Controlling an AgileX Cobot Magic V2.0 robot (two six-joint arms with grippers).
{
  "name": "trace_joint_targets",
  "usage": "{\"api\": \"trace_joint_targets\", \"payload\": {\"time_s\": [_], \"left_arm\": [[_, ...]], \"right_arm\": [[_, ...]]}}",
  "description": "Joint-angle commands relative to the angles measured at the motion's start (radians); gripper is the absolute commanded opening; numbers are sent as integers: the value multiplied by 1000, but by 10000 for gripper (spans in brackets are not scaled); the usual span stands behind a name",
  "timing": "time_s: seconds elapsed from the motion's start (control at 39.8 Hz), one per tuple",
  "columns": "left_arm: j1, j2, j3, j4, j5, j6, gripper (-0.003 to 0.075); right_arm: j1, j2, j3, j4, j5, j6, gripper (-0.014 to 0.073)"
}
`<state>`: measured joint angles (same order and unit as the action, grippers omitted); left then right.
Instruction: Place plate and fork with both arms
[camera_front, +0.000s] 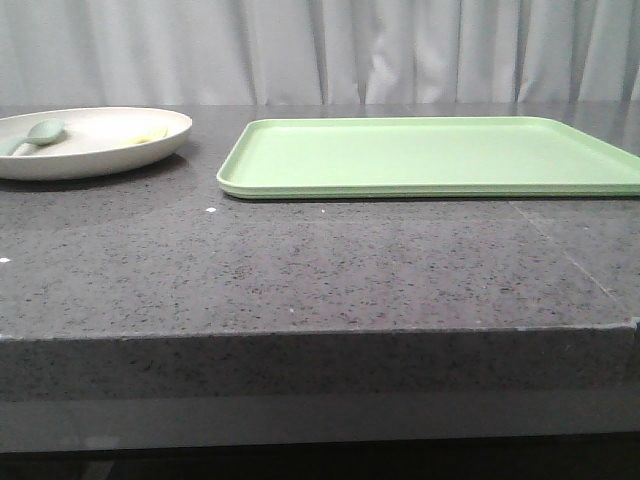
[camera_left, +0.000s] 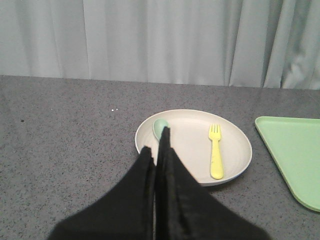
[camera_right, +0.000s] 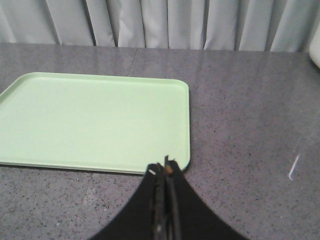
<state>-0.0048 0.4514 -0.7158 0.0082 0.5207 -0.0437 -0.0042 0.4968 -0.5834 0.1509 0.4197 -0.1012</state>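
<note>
You see the plate (camera_front: 95, 140) far left on the table (camera_front: 300, 270), w/ fork (camera_left: 216, 150) and spoon (camera_left: 160, 128) on it. Green tray (camera_front: 430, 155) sits to its right. Left gripper (camera_left: 159, 145) and right gripper (camera_right: 165, 172) both clenched, holding nothing.

Front view chops off the plate (camera_front: 110, 150) on the left edge, and the fork (camera_front: 150, 135) is just a yellowish smear. Left pincer (camera_left: 159, 145) hides most of the spoon (camera_left: 159, 126); tray (camera_left: 295, 155) is cropped too.

We see our black left gripper (camera_left: 159, 150) with fingers pressed together, and our black right gripper (camera_right: 165, 172) likewise closed, empty.
</note>
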Motion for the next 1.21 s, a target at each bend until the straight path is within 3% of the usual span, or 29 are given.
{"api": "trace_joint_targets", "payload": {"time_s": [0.0, 0.43, 0.48, 0.53, 0.68, 0.75, 1.03, 1.13, 1.18], "left_arm": [[-1, 36, -32, -8, -68, -9, -18], [-1, 60, -32, 11, -68, -9, 4], [-1, 60, -32, 32, -68, -9, 64], [-1, 60, -32, 63, -68, -9, 186], [-1, 60, -32, 130, -68, -9, 571], [-1, 60, -32, 125, -68, -9, 654], [-1, 60, -32, 118, -72, -9, 607], [-1, 64, -32, 53, -74, -9, 584], [-1, 85, -48, 47, -27, -9, 579]], "right_arm": [[-1, 38, -36, -5, -70, 0, -68], [-2, 59, -36, -5, -70, 0, -58], [-2, 60, -36, -5, -75, 0, -5], [-2, 60, -36, -7, -80, 0, 89], [-2, 63, -36, -14, -84, 0, 502], [-2, 63, -36, -14, -85, 0, 634], [-2, 63, -36, -14, -85, 0, 662], [-2, 63, -36, -14, -85, 0, 662], [-2, 63, -36, -14, -85, 0, 662]]}}
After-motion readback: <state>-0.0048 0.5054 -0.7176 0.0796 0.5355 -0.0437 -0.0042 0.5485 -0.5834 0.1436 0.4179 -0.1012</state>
